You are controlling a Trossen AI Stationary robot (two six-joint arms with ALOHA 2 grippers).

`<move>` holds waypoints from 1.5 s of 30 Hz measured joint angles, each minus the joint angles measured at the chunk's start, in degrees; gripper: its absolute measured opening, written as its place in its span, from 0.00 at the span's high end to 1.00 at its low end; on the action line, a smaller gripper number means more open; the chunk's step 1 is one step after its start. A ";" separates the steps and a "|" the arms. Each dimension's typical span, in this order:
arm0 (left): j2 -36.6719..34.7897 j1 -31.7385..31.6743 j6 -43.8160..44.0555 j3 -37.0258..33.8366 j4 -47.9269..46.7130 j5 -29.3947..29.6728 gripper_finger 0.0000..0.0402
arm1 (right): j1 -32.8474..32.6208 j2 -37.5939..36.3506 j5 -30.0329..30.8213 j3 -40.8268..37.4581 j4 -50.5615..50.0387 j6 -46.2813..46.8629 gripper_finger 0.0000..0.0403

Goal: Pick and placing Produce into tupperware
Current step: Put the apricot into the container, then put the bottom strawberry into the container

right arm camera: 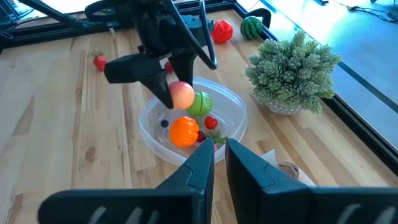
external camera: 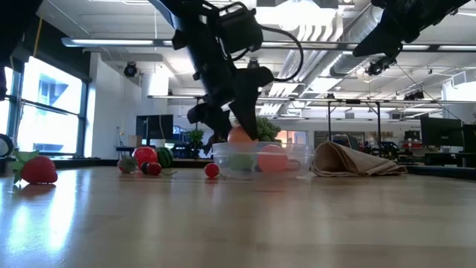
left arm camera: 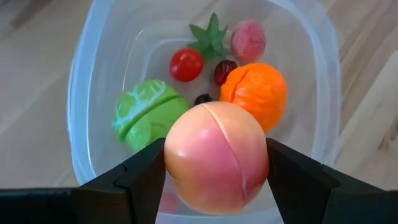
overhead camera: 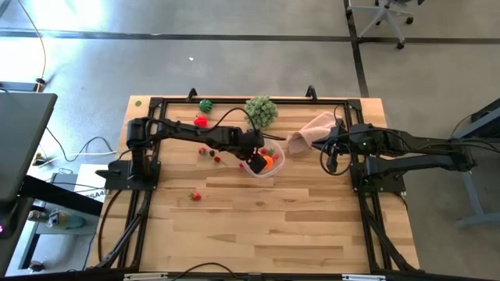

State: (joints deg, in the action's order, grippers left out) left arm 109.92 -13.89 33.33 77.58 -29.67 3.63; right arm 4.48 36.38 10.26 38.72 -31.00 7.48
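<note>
The tupperware [overhead camera: 272, 167] is a clear round tub at the table's middle. It holds an orange [left arm camera: 256, 93], a green piece [left arm camera: 144, 115], a small red tomato [left arm camera: 186, 65], a pink berry [left arm camera: 249, 40] and some dark bits. My left gripper [overhead camera: 258, 162] hovers over the tub, shut on a peach-coloured toy fruit [left arm camera: 214, 155]. My right gripper [right arm camera: 219, 149] stays shut and empty above the table's right part, near the pink cloth [overhead camera: 311, 131]. More produce lies loose on the table's left half. My left gripper pinches the peach-coloured fruit between its two fingers [left arm camera: 146, 171], one on each of two opposite sides [left arm camera: 171, 155]. The fingers slant steeply down from above. The fruit [right arm camera: 181, 95] hangs clear over the tupperware's opening, above the pieces inside.
A pale green leafy ball [overhead camera: 261, 111] stands just beyond the tub. A red piece [overhead camera: 201, 120] and a dark green one [overhead camera: 205, 104] lie at the far left, small red bits [overhead camera: 205, 151] beside the tub, and a strawberry [overhead camera: 195, 196] nearer the front.
</note>
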 joint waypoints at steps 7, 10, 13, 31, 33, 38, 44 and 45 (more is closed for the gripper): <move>1.28 0.02 -0.10 0.10 0.12 -0.19 0.42 | 0.00 -0.02 -0.02 0.00 0.00 0.00 0.93; 2.43 0.02 -0.09 -0.07 -0.56 -0.71 0.42 | 0.01 -0.02 -0.03 0.01 0.00 0.01 0.93; 3.33 0.02 -0.11 0.06 0.27 -1.23 0.42 | 0.00 -0.02 -0.13 0.00 0.01 0.00 0.93; 3.59 0.02 -2.01 0.02 0.53 -1.72 0.30 | -0.01 -0.03 -0.19 0.00 0.01 0.00 0.93; 3.59 0.02 -2.11 0.02 0.45 -1.72 0.27 | 0.00 -0.02 -0.17 0.00 0.00 -0.01 0.93; 3.59 0.02 -3.42 0.02 0.35 -1.67 0.25 | 0.01 -0.02 -0.17 0.02 0.00 0.01 0.93; 3.59 0.02 -6.18 1.87 -0.59 -3.57 0.29 | 0.00 -0.02 -0.17 0.00 0.00 -0.01 0.93; 3.59 0.02 -6.54 2.68 -1.04 -3.84 0.31 | 0.00 -0.02 -0.15 0.00 0.00 -0.01 0.93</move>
State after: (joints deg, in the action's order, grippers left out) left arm 113.51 -13.87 26.79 80.26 -30.71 -0.21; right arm 4.47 36.36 10.11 38.72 -31.00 7.47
